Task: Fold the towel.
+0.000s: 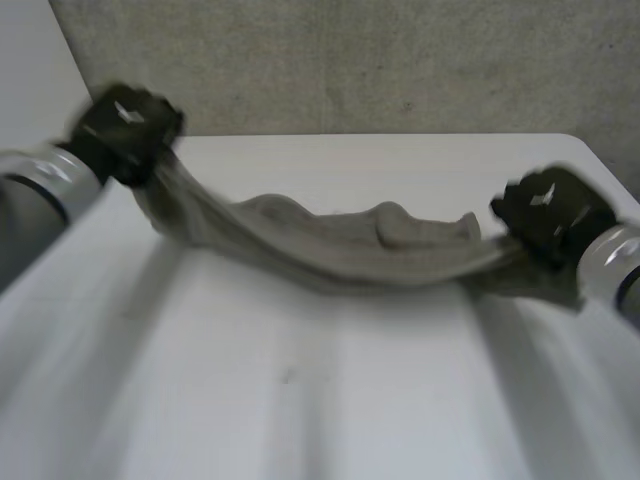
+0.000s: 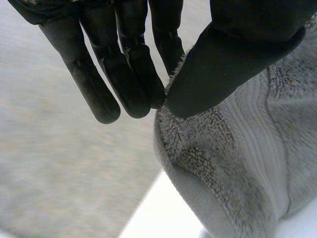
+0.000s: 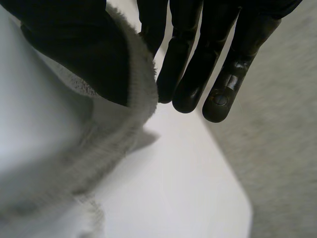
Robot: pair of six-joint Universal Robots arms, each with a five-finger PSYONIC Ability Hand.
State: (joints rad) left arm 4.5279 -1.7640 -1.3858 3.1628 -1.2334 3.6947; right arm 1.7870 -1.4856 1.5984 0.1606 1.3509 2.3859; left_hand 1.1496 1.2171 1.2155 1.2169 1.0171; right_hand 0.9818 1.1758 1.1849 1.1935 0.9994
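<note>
A grey-brown towel [image 1: 330, 240] hangs in a sagging band between my two hands above the white table [image 1: 320, 400]. My left hand [image 1: 125, 125] holds its left end up at the table's far left. In the left wrist view the thumb [image 2: 223, 69] pinches the towel's [image 2: 237, 163] edge against the fingers [image 2: 124, 79]. My right hand [image 1: 550, 215] holds the other end at the right. In the right wrist view its thumb [image 3: 84, 54] presses the towel's [image 3: 99, 139] fuzzy edge against the fingers [image 3: 198, 69]. The towel's middle droops and bunches toward the table.
The table's far edge [image 1: 400, 136] meets a grey carpeted floor [image 1: 400, 60] behind. The table's rounded corner [image 3: 237, 198] lies below my right hand, with carpet [image 3: 277, 124] beyond it.
</note>
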